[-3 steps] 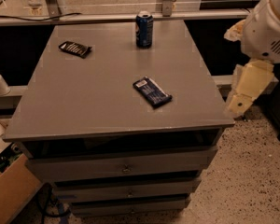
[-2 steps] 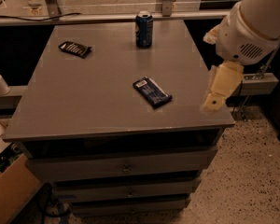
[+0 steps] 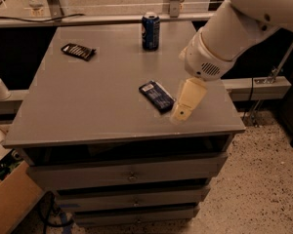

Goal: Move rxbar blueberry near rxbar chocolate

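The rxbar blueberry, a flat dark blue bar with small white markings, lies on the grey table top, right of centre. The rxbar chocolate, a flat black bar with pale stripes, lies at the far left of the table. My gripper hangs from the white arm just right of the blueberry bar, above the table's front right part, pointing down and left. It holds nothing.
A blue soda can stands upright at the back middle of the grey table. Drawers sit below the top. A cardboard box is on the floor at the lower left. A rail runs behind the table.
The arm has swung in from the right, over the table's right edge. The gripper is now close beside the blueberry bar. The bars and can have not moved.
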